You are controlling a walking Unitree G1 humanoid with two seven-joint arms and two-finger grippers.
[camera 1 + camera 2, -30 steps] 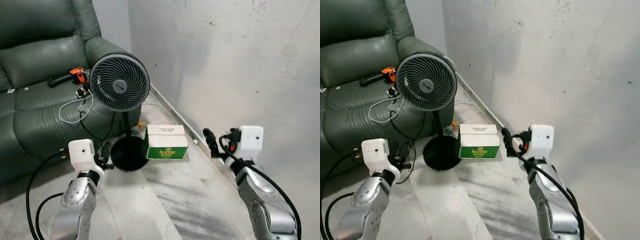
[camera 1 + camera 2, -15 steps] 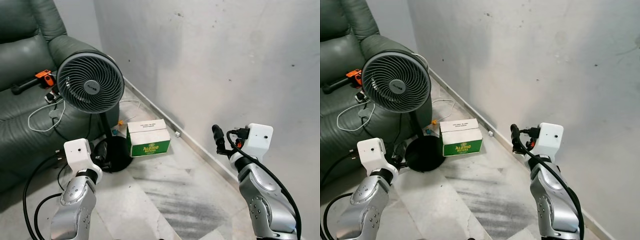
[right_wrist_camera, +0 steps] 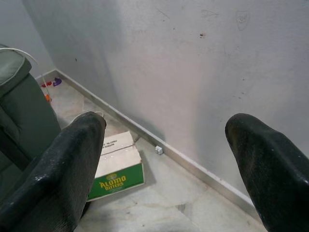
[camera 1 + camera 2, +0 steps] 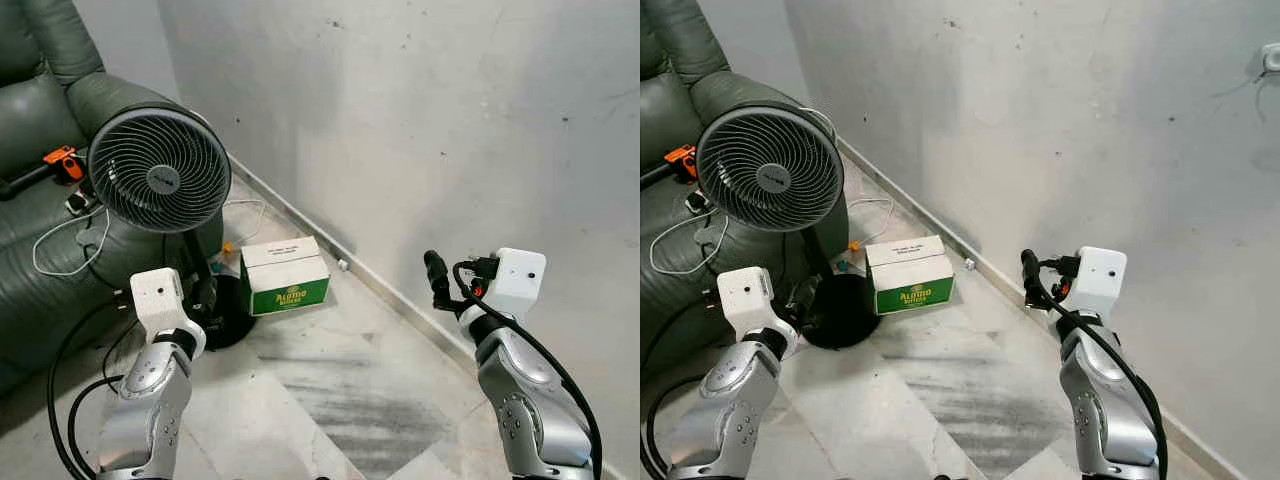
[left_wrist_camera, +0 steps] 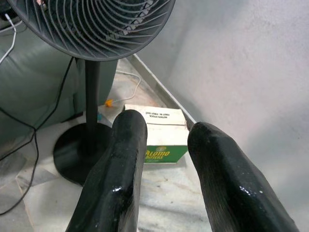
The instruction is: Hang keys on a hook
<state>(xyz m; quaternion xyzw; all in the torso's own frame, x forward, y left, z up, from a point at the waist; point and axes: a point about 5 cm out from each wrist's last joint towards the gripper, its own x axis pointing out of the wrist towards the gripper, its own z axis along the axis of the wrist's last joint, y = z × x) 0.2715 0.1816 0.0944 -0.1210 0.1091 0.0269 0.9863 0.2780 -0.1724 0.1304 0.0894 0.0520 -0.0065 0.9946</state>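
1. Since a second ago our head has turned right: more bare wall (image 4: 1060, 120) fills the scene, while the couch (image 4: 40, 240) and fan (image 4: 160, 171) have slid leftward.
2. Our right gripper (image 3: 166, 145) is raised before the wall, its fingers spread wide with nothing between them.
3. Our left gripper (image 5: 164, 140) has a narrow gap between its fingers, also holding nothing, and points toward the fan's pole and the green-and-white box (image 4: 285, 276) on the marble floor (image 4: 340, 390).
4. We cannot make out any keys or hook; a small white fitting (image 4: 1270, 57) sits high on the wall.
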